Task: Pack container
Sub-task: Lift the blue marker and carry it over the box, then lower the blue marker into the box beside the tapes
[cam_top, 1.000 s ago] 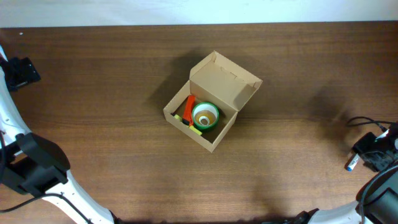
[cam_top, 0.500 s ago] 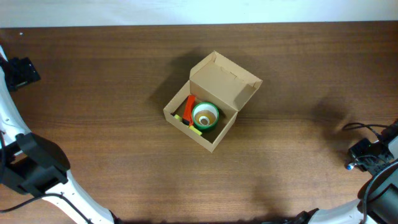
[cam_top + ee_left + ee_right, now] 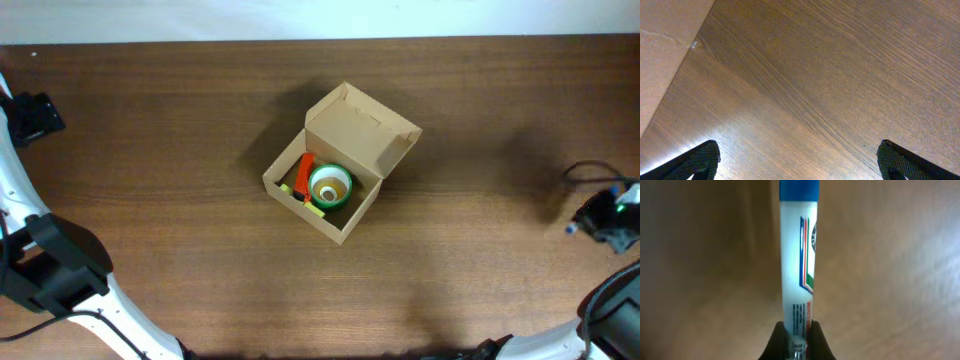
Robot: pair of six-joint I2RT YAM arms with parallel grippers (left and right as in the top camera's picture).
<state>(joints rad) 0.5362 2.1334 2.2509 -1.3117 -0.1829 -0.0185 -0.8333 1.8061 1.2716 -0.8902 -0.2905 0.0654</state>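
The container is a tan cardboard box in the middle of the table with its flap lid standing open. Inside lie a green tape roll, an orange marker and a yellow-green marker. My right gripper is at the far right edge, well away from the box. It is shut on a white marker with a blue cap. My left gripper is at the far left, open and empty over bare wood.
The wooden table runs to a pale strip at the back edge. A pale tan surface fills the upper left of the left wrist view. A black cable loops by the right arm.
My right gripper has moved toward the back of the table at the far right, carrying the white marker with it. The box, its contents and the left arm have not moved.
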